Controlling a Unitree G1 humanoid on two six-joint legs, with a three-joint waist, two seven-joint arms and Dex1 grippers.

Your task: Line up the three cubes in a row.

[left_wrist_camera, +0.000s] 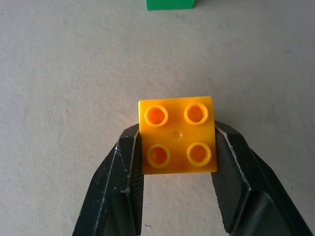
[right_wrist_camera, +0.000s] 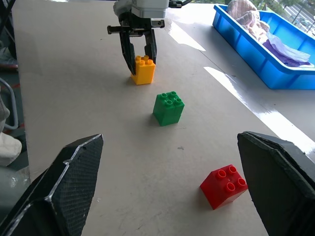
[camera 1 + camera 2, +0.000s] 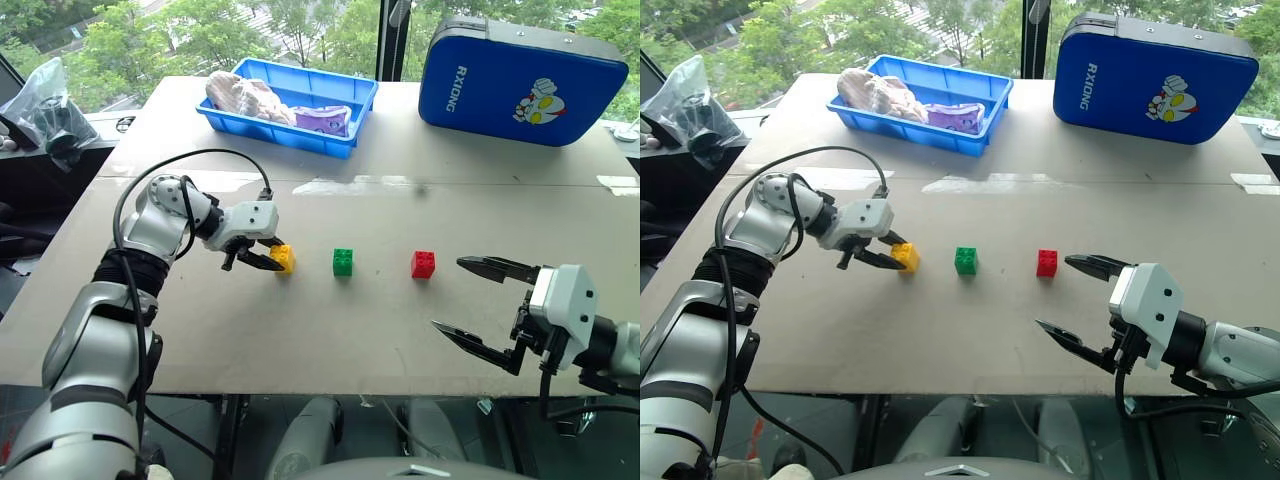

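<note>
Three studded cubes sit in a line across the table: yellow cube (image 3: 284, 258) on the left, green cube (image 3: 343, 262) in the middle, red cube (image 3: 423, 264) on the right. My left gripper (image 3: 268, 254) is shut on the yellow cube, which rests on the table; in the left wrist view the fingers (image 1: 123, 167) press both sides of the yellow cube (image 1: 177, 135). The right gripper (image 3: 478, 300) hovers wide open to the right of the red cube, holding nothing. The red cube (image 2: 224, 186) is turned slightly askew compared with the green cube (image 2: 168, 107).
A blue tray (image 3: 300, 132) holding cloth items stands at the back of the table. A blue case (image 3: 520, 80) lies at the back right. A bagged dark object (image 3: 45, 110) rests off the table's left side. The table's front edge runs just below the right gripper.
</note>
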